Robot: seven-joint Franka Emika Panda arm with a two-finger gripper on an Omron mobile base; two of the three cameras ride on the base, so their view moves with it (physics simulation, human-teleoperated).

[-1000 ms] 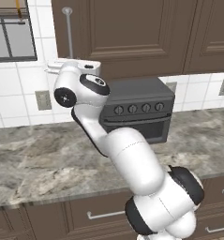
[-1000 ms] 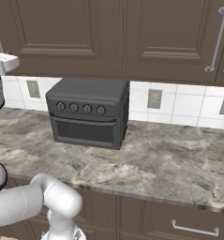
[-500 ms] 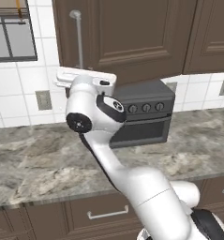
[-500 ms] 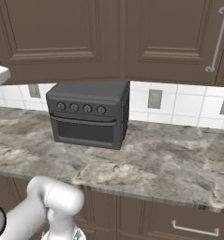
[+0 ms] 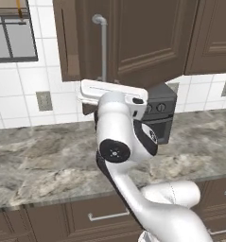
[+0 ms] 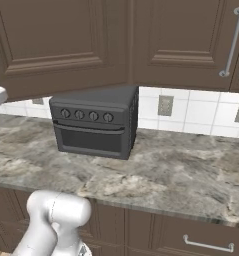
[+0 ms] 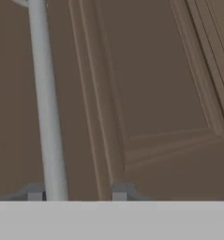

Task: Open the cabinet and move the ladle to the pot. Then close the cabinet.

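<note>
The dark brown cabinet door [image 5: 143, 38] stands partly swung out from the wall; its raised panel [image 7: 165, 93] is close in the hand view. Its silver bar handle [image 5: 103, 47] runs down to my white hand [image 5: 113, 92] just below it. In the hand view my gripper [image 7: 77, 193] is open, the fingertips [image 7: 120, 191] set wide apart, and the handle [image 7: 45, 103] passes between them close to the left one. The door [image 6: 56, 40] also hangs tilted over the oven in the right base view. The ladle and the pot are out of view.
A dark grey oven box with knobs [image 6: 93, 122] sits on the marble counter [image 5: 43, 160] right behind my arm. A neighbouring cabinet's bar handle [image 6: 233, 42] is at the upper right. Drawers [image 5: 107, 216] run below the counter. A window [image 5: 13, 30] is at the far left.
The door has swung outward, its handle travelling right with my hand, and the arm has folded back toward the base. The base views have not shifted.
</note>
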